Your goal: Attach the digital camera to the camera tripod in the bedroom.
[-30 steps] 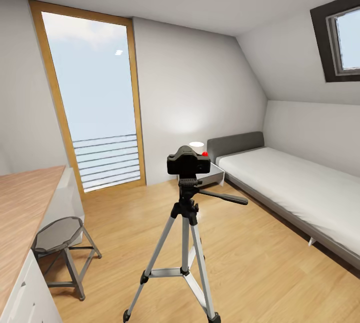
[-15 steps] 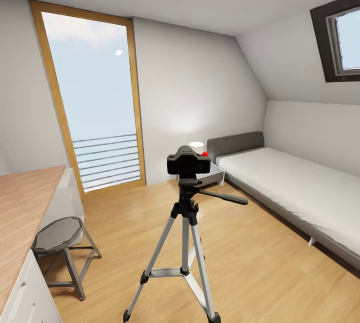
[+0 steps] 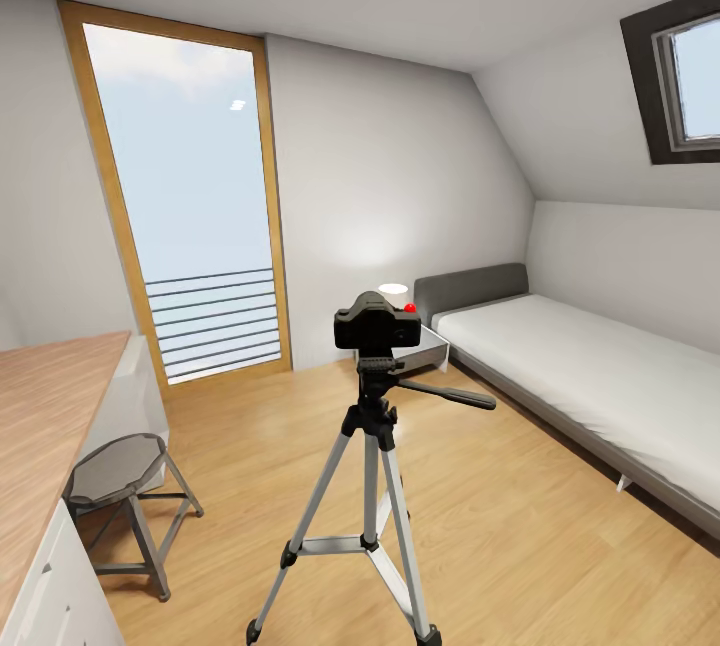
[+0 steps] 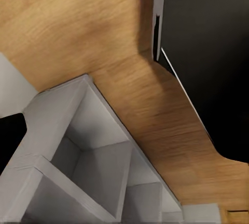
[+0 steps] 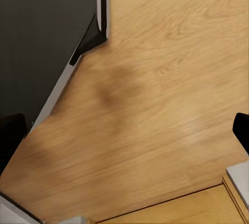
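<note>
From the head camera, nothing in my picture has changed over the past second: the digital camera (image 3: 377,324) sits squarely on the black head of the camera tripod (image 3: 368,486), red button up, with the pan handle (image 3: 447,393) sticking out toward the bed (image 3: 590,376). The tripod stands on the wood floor (image 3: 250,456) mid-room, between the desk (image 3: 40,446) with its stool (image 3: 118,474) and the bed, the tall window (image 3: 185,216) behind. I read that stillness as the mount holding and the job as good as done. My left wrist camera looks down on floor and a white cube shelf (image 4: 88,161), with a dark panel (image 4: 207,52) to one side, possibly the robot's own body. The right wrist camera gives more floor and a similar dark surface (image 5: 41,42). Both arms appear lowered, aimed at the floor; I cannot tell how either gripper's fingers stand.
</note>
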Tool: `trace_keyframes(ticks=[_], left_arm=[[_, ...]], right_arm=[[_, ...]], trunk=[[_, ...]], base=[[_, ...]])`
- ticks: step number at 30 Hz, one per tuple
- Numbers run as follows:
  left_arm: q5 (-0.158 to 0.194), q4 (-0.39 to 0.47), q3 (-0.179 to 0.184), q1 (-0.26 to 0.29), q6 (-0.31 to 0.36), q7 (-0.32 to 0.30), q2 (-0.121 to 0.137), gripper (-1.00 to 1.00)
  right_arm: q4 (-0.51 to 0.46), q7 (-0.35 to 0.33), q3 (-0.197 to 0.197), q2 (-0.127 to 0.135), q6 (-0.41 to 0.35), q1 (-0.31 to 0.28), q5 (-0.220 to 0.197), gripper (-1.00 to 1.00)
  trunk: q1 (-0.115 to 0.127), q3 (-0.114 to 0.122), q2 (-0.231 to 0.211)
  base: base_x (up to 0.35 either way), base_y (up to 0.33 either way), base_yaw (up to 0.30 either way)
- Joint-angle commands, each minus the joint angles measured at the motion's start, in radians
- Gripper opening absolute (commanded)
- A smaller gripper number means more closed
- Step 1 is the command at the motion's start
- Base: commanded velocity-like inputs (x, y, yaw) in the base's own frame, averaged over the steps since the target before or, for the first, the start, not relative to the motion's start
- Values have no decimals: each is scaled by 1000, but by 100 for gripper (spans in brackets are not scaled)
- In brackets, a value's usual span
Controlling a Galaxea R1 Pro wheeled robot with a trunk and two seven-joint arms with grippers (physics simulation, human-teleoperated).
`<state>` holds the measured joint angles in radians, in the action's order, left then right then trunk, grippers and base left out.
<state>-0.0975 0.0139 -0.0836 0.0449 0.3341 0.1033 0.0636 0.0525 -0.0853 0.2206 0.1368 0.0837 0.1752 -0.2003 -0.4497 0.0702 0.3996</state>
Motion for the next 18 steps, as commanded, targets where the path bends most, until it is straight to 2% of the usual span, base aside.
trace_keyframes(ticks=[1, 2, 4, 8, 12, 18], left_arm=[[-10, 1, -9, -1, 6, 2, 0, 100], [-10, 1, -9, -7, 8, 4, 4, 100], [-10, 1, -9, -11, 9, 4, 5, 100], [-10, 1, -9, -13, 9, 4, 6, 100], [-11, 1, -9, -15, 9, 4, 5, 100], [-11, 2, -8, -15, 7, 4, 4, 100]], right_arm=[[2, -5, 8, 0, 15, 0, -10, 100], [1, -4, 9, 0, 65, 0, -10, 100], [0, -4, 8, 0, 107, 0, -10, 100], [-2, -4, 8, 0, 158, 0, -10, 100], [-3, -4, 9, 0, 197, 0, -10, 100], [-3, -4, 8, 0, 212, 0, -10, 100]], trunk=[[0, 0, 0], [0, 0, 0], [0, 0, 0], [0, 0, 0], [0, 0, 0], [0, 0, 0]], base=[[0, 0, 0], [0, 0, 0], [0, 0, 0], [0, 0, 0], [0, 0, 0], [0, 0, 0]])
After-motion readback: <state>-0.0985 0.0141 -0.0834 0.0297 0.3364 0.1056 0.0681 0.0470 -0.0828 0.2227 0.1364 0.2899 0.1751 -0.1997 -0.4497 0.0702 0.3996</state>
